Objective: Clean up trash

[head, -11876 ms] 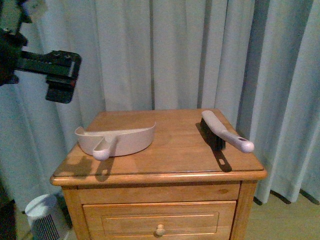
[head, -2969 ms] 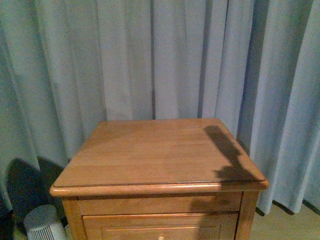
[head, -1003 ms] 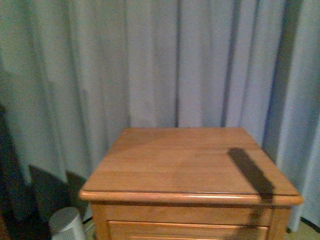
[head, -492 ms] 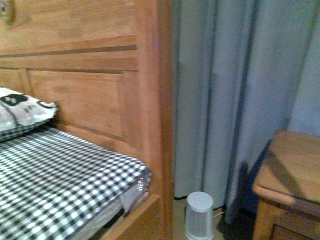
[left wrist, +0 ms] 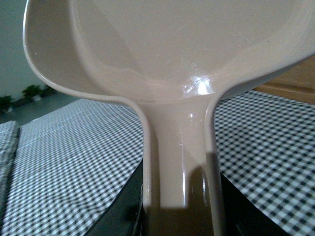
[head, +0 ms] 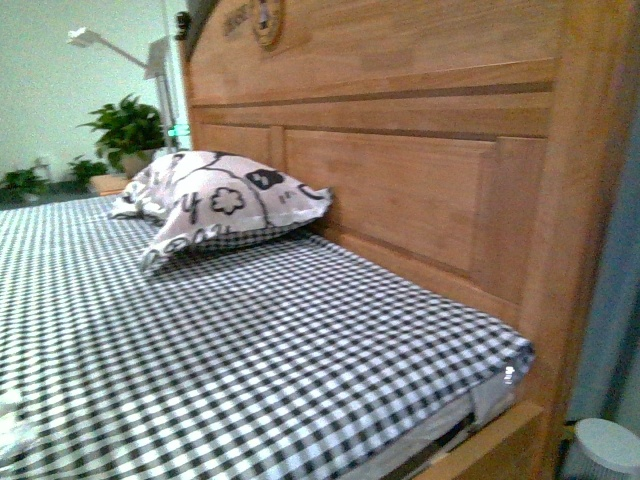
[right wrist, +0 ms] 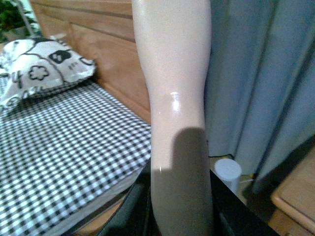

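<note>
My left gripper (left wrist: 179, 216) is shut on the handle of the pink dustpan (left wrist: 172, 59), whose pan fills the left wrist view above the checked bed sheet (left wrist: 59, 162). The pale handle of the brush (right wrist: 172, 98) runs up the right wrist view, with my right gripper (right wrist: 179, 216) shut on it; its bristles are out of view. Neither arm shows in the front view. A pale blurred patch (head: 12, 435) lies on the sheet at the front view's lower left edge; I cannot tell whether it is the trash.
A bed with a black-and-white checked sheet (head: 250, 350) meets a wooden headboard (head: 400, 180). A patterned pillow (head: 215, 200) leans against it. On the floor by the bed stands a white cylinder (right wrist: 228, 172), with a grey curtain (right wrist: 266, 73) and the nightstand corner (right wrist: 295, 196) beyond.
The front view has swung left from the nightstand to the bed. Dustpan and brush, earlier lying on the nightstand, are now held in my grippers.
</note>
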Tool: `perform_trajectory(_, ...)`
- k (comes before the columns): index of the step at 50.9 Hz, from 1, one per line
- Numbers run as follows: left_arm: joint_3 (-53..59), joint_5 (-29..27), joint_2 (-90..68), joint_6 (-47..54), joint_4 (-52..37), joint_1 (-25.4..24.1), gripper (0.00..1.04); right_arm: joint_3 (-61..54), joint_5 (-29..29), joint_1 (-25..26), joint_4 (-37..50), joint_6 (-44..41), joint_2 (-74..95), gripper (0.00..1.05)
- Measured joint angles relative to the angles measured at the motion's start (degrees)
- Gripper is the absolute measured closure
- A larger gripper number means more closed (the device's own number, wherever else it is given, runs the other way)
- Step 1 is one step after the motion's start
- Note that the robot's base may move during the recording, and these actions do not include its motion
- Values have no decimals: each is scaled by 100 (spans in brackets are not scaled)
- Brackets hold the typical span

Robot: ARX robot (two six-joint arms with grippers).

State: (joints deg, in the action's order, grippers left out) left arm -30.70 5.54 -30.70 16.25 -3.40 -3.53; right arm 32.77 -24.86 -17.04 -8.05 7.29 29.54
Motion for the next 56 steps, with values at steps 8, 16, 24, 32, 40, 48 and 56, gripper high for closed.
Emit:
perform_trajectory(8,2,-4,-9,0,4,0,79,0,-2,0,0,0,0,85)
perform_trajectory(16,13,13,-44,2,13,7,79,-11,-42,7,0,9,0,85)
perform_trajectory(24,17,-4,-13,0,11,7,79,-17,-4,-4,0,13,0,85)
perform_trajectory(32,20,-46,-2,0,11,4,79,-17,28,-13,0,15,0,85)
perform_trajectory(40,20,-70,31,-7,11,-2,79,-33,20,-22,-2,17,46,85)
perform_trajectory(48,20,20,11,-2,11,9,79,-31,-11,-9,0,20,-9,85)
perform_trajectory(56,-490,387,-262,-363,1314,-79,79,-28,0,-9,0,20,-9,85)
